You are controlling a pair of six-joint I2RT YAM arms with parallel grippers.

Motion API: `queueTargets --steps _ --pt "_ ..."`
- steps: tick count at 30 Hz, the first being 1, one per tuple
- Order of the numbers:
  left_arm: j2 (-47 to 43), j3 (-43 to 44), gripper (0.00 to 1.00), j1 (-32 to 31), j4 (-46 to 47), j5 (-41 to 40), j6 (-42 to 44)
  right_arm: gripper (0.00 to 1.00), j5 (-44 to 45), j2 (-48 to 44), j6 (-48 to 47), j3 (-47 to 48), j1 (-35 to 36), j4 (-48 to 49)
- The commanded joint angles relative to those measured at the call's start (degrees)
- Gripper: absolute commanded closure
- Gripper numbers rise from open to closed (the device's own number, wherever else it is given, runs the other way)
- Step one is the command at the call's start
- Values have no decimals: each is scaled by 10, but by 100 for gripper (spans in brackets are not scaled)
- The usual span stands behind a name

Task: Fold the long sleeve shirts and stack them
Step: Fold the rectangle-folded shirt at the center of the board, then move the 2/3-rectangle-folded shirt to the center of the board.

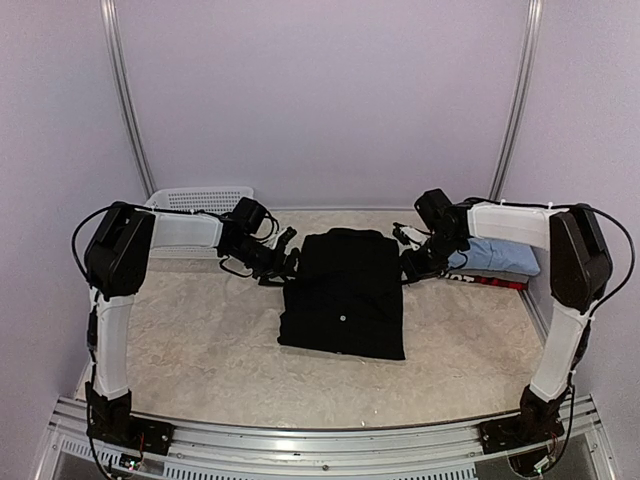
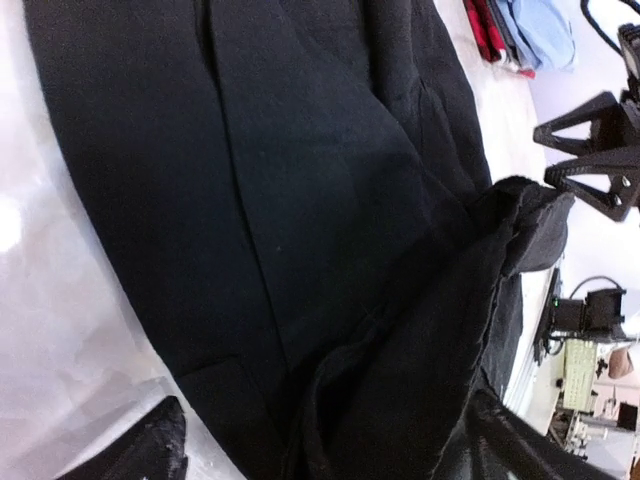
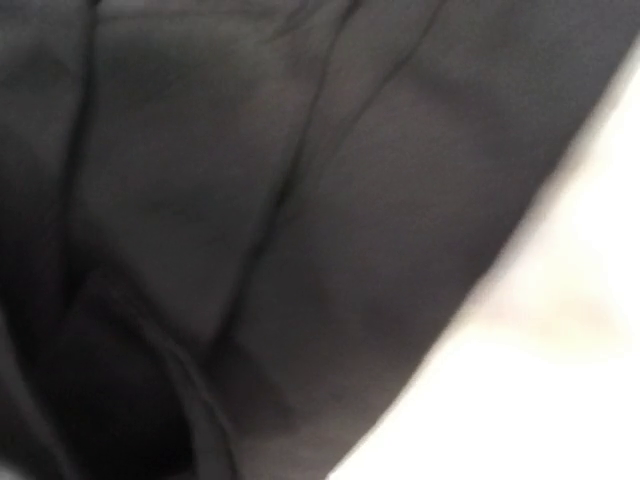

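A large black long sleeve shirt (image 1: 345, 290) lies folded into a rectangle in the middle of the table. My left gripper (image 1: 288, 262) is at its upper left edge. In the left wrist view its fingers (image 2: 135, 450) stand wide apart, open, with bunched black cloth (image 2: 400, 360) lying between them. My right gripper (image 1: 408, 268) is at the shirt's upper right edge. The left wrist view shows its two tips (image 2: 545, 153) parted, with nothing between them. The right wrist view is a blur of black cloth (image 3: 250, 200). A folded light blue shirt (image 1: 500, 257) lies on a red-and-black one (image 1: 497, 282) at the right.
A white mesh basket (image 1: 195, 200) stands at the back left, behind my left arm. The table has a pale marbled surface (image 1: 200, 350). The stack of folded shirts sits close to the right wall.
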Motion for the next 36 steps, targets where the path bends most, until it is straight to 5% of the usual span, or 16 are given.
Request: queueTargets --steps 1,8,14,22,36 --pt "-51 -17 1 1 49 -66 -5 51 107 -54 21 0 -4 22" --pt "-182 -142 1 -19 145 -180 -13 33 85 -145 25 -88 9 99" --pt "-268 -237 1 -92 210 -223 -7 31 -23 -188 30 -184 62 211" --pt "-251 -299 1 -181 258 -258 -35 34 -99 -129 57 -234 84 323" --pt "-169 -343 1 -199 240 -365 -31 36 -26 -51 64 -267 76 314"
